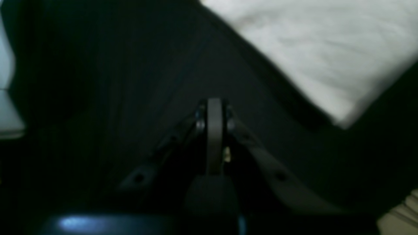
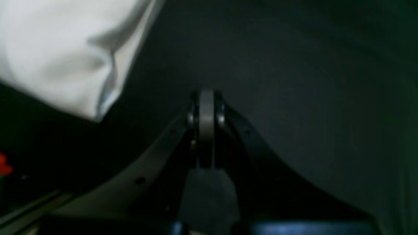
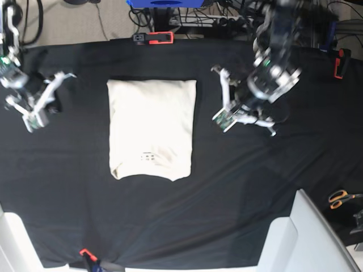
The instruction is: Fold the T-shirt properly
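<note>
Both wrist views put clenched jaws up front: left gripper (image 1: 214,111) pinched together, holding nothing, over bare black tablecloth (image 1: 137,75). Right gripper (image 2: 206,104) same, jaws pressed together, nothing between them. Each sits clear of the T-shirt (image 3: 152,129), only a blurred cream corner showing at frame edge in either wrist view. From the base camera the shirt lies folded into a tall rectangle mid-table, dark neck label near its lower end, arms flanking it. Orange-handled scissors (image 3: 342,198) at far edge.
</note>
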{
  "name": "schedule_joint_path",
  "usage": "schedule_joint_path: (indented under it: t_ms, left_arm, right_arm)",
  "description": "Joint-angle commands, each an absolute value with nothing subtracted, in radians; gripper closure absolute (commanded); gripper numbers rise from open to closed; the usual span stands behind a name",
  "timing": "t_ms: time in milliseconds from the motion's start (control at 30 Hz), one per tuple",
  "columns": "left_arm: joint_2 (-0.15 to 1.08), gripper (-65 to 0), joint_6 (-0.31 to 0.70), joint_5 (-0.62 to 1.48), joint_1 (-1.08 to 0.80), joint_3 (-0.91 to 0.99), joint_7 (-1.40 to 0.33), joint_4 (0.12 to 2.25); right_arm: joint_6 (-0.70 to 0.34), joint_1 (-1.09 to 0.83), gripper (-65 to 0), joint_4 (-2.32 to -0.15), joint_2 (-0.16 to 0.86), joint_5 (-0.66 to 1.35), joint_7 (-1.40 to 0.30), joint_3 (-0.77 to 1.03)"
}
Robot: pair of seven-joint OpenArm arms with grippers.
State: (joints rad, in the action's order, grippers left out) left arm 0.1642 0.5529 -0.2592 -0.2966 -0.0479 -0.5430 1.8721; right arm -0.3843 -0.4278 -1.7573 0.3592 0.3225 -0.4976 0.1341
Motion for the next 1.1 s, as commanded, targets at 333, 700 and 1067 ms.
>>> schedule_joint_path:
  t_ms: [333,700,1067]
  left_arm:
    - [0.176,0.0,0.549,-0.228,-0.714,0.021,-0.53,1.948]
    - [0.153,0.0,0.545,-0.228,-0.855,0.005,-0.529,1.764]
    - [0.154,0.0,0.435,-0.22,-0.309,-0.24,-0.036,0.328]
  right_arm:
    - [-0.395,-0.779,0.0,-1.926,0.203,0.335,-0.691,0.357]
    - [-0.395,-0.883,0.0,-1.771,0.189,0.335,-0.796,0.378]
    - [-0.395,-0.381,0.0,-0.561,0.222,0.335,-0.441,-0.107]
